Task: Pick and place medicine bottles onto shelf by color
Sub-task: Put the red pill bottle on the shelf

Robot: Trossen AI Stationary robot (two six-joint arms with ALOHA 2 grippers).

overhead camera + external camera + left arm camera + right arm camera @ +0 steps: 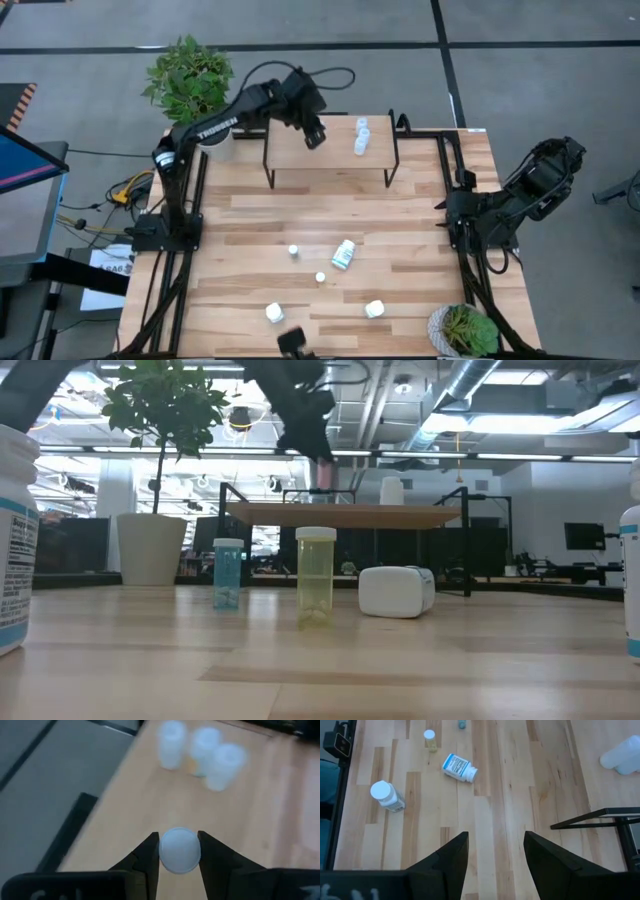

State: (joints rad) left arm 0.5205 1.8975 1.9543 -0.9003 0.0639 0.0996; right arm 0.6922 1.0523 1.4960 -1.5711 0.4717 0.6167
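Over the shelf (330, 158), my left pincer (179, 851) grips a white-capped bottle (180, 849). I should lower it upright beside the white bottles (361, 136). My right pincer (496, 851) waits, wide.

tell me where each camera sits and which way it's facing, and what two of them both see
High view: overhead, facing straight down on the table; both arms show, left pincer over the shelf.
Low view: at tabletop height, facing level across to the shelf; one arm drops in from above.
Left wrist: above the shelf, own pincer shut on a white-capped bottle.
Right wrist: facing down at the table, own open pincer.
Shared: high and right wrist both show the lying labelled bottle.
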